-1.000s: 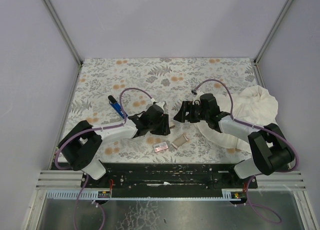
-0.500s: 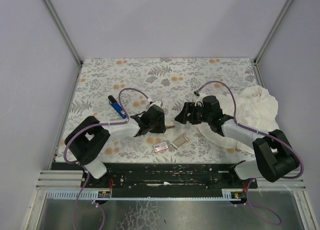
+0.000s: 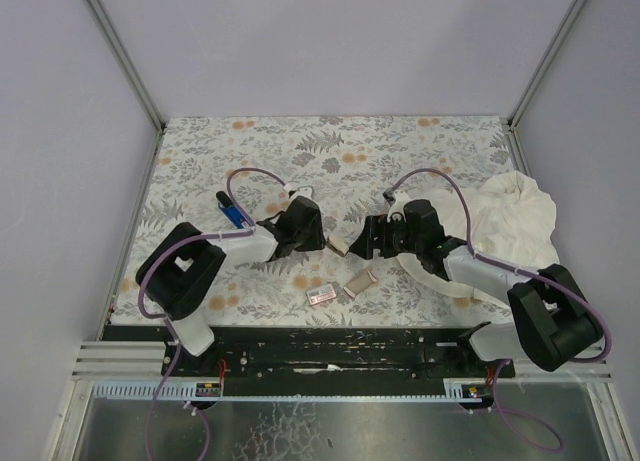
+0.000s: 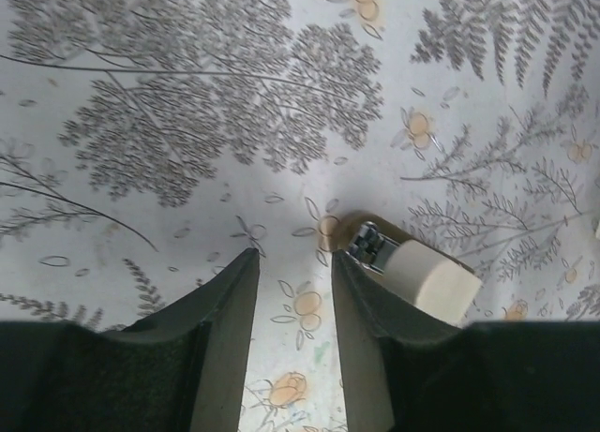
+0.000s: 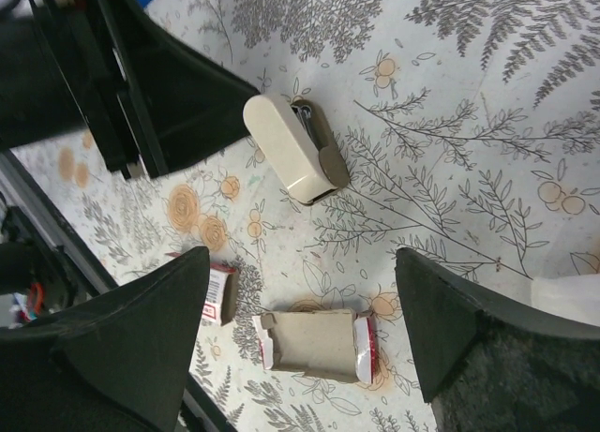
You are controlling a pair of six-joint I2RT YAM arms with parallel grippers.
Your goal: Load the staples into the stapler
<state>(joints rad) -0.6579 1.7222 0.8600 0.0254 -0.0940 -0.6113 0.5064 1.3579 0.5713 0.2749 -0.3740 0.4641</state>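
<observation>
A missed or glancing grasp is judged the chief hazard. The small cream rounded plastic stapler (image 4: 422,280), with a metal part showing at one end, lies just outside one of the left fingers (image 4: 228,324) and not in the gap between them. Contact between stapler and finger cannot be confirmed. If these fingers were closed where they are, nothing would be caught. If they were shifted sideways, the stapler could be pushed along the floral-patterned surface (image 3: 400,151). A collision is also possible, since the right fingers (image 5: 141,348) are placed tip-to-tip near the left fingers, with only the stapler between them. The left arm is stretched low over the surface; its fingers are parted moderately and nothing is grasped. The right arm is reached inward with its fingers spread wide and released above the surface. A grey-tan cardboard tray (image 5: 314,341) is seen beneath their gap, and a tiny white box with a pink-red label (image 5: 217,296) lies just beside one of them. The slim blue object with black parts (image 3: 232,214) lies behind the left fingers, well apart from the right fingers, and is untouched.
</observation>
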